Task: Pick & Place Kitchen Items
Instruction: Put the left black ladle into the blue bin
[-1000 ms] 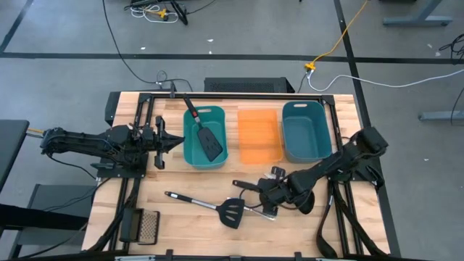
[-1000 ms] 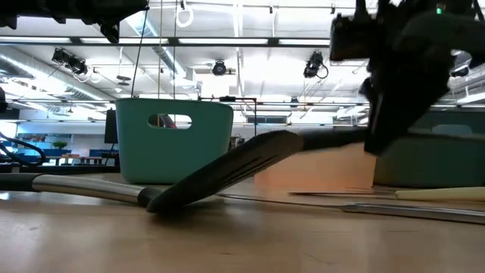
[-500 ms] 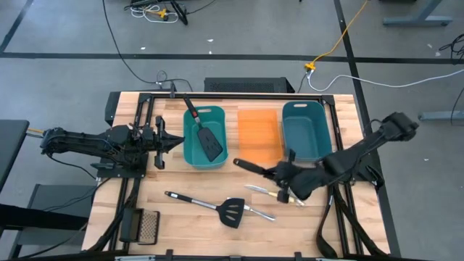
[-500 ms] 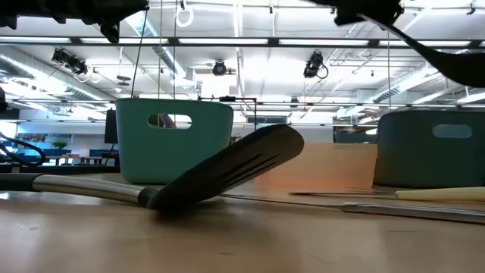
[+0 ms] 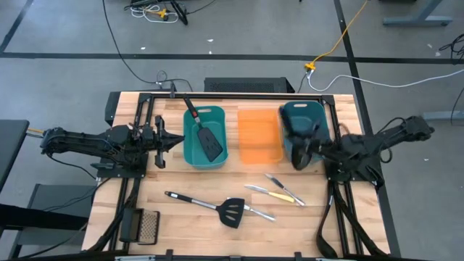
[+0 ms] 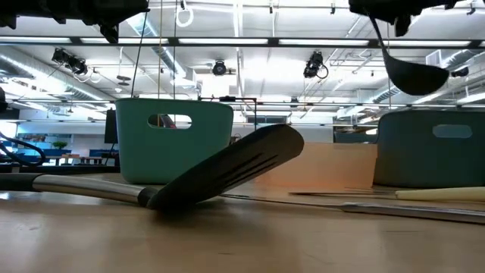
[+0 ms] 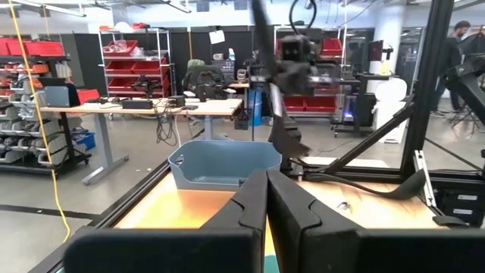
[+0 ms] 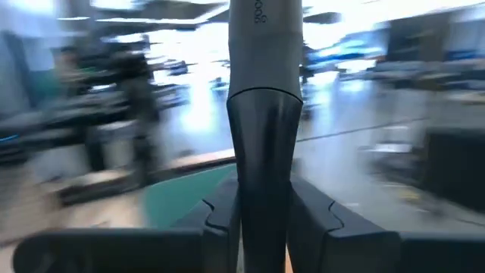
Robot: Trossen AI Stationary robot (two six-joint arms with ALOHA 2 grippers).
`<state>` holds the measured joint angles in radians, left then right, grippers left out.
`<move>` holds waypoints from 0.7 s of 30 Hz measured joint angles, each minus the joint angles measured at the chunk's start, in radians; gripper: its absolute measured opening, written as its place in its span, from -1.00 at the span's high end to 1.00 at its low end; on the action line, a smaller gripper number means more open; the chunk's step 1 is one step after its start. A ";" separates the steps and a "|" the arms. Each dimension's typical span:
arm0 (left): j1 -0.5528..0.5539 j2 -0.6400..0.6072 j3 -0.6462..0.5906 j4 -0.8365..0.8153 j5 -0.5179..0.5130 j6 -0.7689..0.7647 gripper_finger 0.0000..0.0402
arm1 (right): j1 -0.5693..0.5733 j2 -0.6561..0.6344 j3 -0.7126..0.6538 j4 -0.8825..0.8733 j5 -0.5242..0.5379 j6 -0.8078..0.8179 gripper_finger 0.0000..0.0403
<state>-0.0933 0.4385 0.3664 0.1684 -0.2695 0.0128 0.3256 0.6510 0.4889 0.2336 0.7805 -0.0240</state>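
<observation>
**Q:** Across the table (image 5: pixel 181 217), largest things first, what did you have?

**A:** At twelve o'clock you had three bins in a row: a teal bin (image 5: pixel 190 154) with one black spatula (image 5: pixel 209 145) already in it, an orange bin (image 5: pixel 260 138), then a darker teal bin (image 5: pixel 312 114) toward one o'clock. Your left gripper (image 5: pixel 165 141) waited at nine o'clock, fingers together, empty.

**Q:** And the arm at work?

**A:** Your right gripper (image 5: pixel 335 148) was at about two o'clock, clamped on the handle of the black ladle (image 5: pixel 301 154), whose bowl hung over the darker bin's near edge. You were mid-carry, I judged; next you needed to bring the bowl fully inside the rim, lower it, and let go.

**Q:** What was left?

**A:** At six o'clock lay the second spatula (image 5: pixel 232 212); just beside it toward four, a silver knife (image 5: pixel 258 190) and the yellow-handled knife (image 5: pixel 286 199).
</observation>
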 joint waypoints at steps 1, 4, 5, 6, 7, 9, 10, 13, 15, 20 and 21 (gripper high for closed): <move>0.000 0.000 0.000 0.000 0.000 0.000 0.93 | -0.015 -0.011 0.002 -0.015 0.060 -0.021 0.61; 0.000 0.000 0.000 0.000 0.000 0.000 0.93 | -0.069 -0.016 0.004 -0.035 0.183 -0.086 0.61; 0.000 0.000 0.000 0.000 0.000 0.000 0.93 | -0.090 -0.010 0.003 -0.044 0.192 -0.091 0.61; 0.000 0.000 0.000 0.000 0.000 0.000 0.93 | -0.113 -0.003 -0.003 -0.042 0.192 -0.093 0.61; 0.000 0.000 0.000 0.000 0.000 0.001 0.93 | -0.137 0.003 -0.016 -0.043 0.190 -0.092 0.61; 0.000 0.000 0.000 0.000 0.000 0.001 0.93 | -0.183 0.013 -0.048 -0.066 0.189 -0.073 0.61; 0.000 0.000 0.000 0.000 0.000 0.001 0.93 | -0.207 0.015 -0.068 -0.070 0.188 -0.052 0.61; 0.000 0.000 0.000 0.000 0.000 0.001 0.93 | -0.272 0.013 -0.124 -0.067 0.175 0.009 0.61; 0.000 0.000 0.000 0.000 0.000 0.001 0.93 | -0.313 0.014 -0.153 -0.072 0.171 0.038 0.61; 0.000 0.000 0.000 0.000 0.000 0.001 0.93 | -0.403 0.015 -0.198 -0.096 0.138 0.103 0.61; 0.000 0.000 0.000 -0.001 0.000 0.001 0.93 | -0.420 0.019 -0.200 -0.107 0.119 0.118 0.61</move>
<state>-0.0931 0.4381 0.3664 0.1679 -0.2695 0.0139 -0.0941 0.6697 0.2888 0.1271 0.8992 0.0940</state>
